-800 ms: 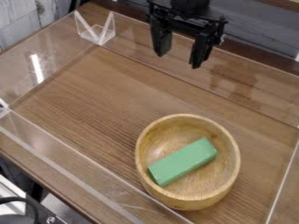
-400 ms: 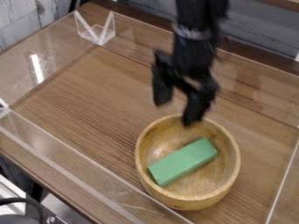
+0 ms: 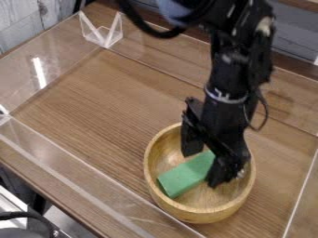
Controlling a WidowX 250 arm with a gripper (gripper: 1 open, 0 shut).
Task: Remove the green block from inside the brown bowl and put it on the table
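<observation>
The brown bowl (image 3: 174, 200) sits on the table (image 3: 106, 102) near the front right. The green block (image 3: 184, 176) lies flat inside it, slanted from lower left to upper right, its upper right end hidden behind my gripper. My gripper (image 3: 207, 159) points down into the bowl, open, with one finger (image 3: 192, 141) on the far left side of the block and the other finger (image 3: 229, 167) on its right side. The fingers straddle the block; whether they touch it I cannot tell.
Clear acrylic walls (image 3: 69, 172) run round the table's edges. A small clear acrylic stand (image 3: 102, 30) is at the back left corner. The black arm (image 3: 243, 56) rises from the bowl toward the top of the view.
The gripper has come from the back of the table toward the front and down into the bowl, over the green block. Its jaws stayed open. The block and bowl have not moved.
</observation>
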